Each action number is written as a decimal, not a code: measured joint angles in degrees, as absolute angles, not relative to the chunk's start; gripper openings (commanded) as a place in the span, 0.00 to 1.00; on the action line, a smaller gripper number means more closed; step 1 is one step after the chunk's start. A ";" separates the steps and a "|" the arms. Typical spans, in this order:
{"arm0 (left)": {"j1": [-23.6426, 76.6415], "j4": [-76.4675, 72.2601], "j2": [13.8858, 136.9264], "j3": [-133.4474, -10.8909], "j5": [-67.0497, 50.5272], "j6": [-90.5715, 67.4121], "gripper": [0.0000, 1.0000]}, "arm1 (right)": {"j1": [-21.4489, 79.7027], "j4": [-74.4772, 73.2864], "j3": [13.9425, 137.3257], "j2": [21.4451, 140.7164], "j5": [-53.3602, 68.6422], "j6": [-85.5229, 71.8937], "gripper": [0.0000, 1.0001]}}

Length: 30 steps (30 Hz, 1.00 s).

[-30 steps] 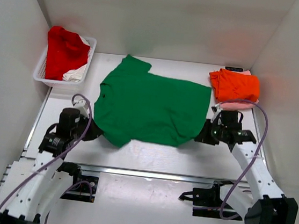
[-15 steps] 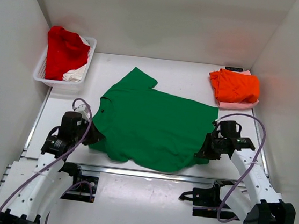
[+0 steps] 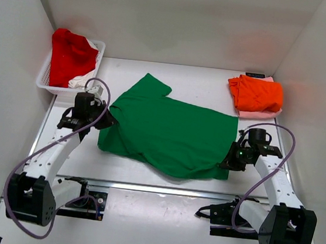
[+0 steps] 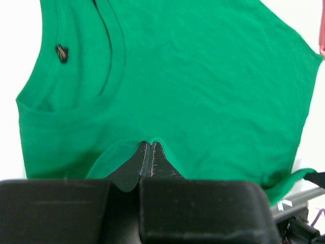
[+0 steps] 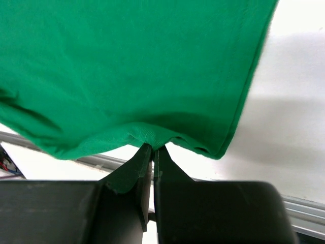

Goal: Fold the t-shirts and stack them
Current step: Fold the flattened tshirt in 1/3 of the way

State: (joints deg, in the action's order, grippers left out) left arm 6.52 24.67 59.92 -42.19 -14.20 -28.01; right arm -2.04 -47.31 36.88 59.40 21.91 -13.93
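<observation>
The bright green t-shirt lies spread across the middle of the table, collar to the left, its near part folded over. My left gripper is shut on its left edge near the collar; the left wrist view shows the pinch in the green cloth. My right gripper is shut on the shirt's right hem corner, seen in the right wrist view under the lifted cloth. An orange t-shirt lies folded on a pale pink one at the back right.
A white lattice basket at the back left holds a red shirt and a white one. White walls close in the table on three sides. A metal rail runs along the near edge.
Both grippers dragged the green shirt toward the near edge. Then the left gripper moved back with the collar side, and the right gripper moved nearer, folding the near edge.
</observation>
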 measured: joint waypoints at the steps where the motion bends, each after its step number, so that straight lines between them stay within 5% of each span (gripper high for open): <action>1: 6.39 24.01 61.30 -42.68 -14.22 -27.86 0.00 | -2.39 -47.03 36.93 59.66 21.80 -13.96 0.00; 21: 5.50 13.21 80.53 -54.48 -16.58 -26.83 0.00 | -7.62 -44.07 39.92 63.77 18.79 -14.68 0.00; 22: 5.41 12.88 81.08 -54.61 -16.82 -26.85 0.03 | -7.64 -44.01 39.99 64.03 18.61 -14.79 0.00; 25: 5.37 11.70 83.66 -55.94 -17.10 -26.57 0.50 | -7.51 -43.62 40.14 64.97 17.21 -14.85 0.00; 30: 4.16 14.24 87.29 -61.76 -14.61 -26.63 0.60 | -6.28 -44.47 42.13 65.73 11.46 -15.42 0.53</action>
State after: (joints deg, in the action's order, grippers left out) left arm 4.16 14.24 87.29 -61.76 -14.61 -26.63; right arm -6.28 -44.47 42.13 65.73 11.46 -15.42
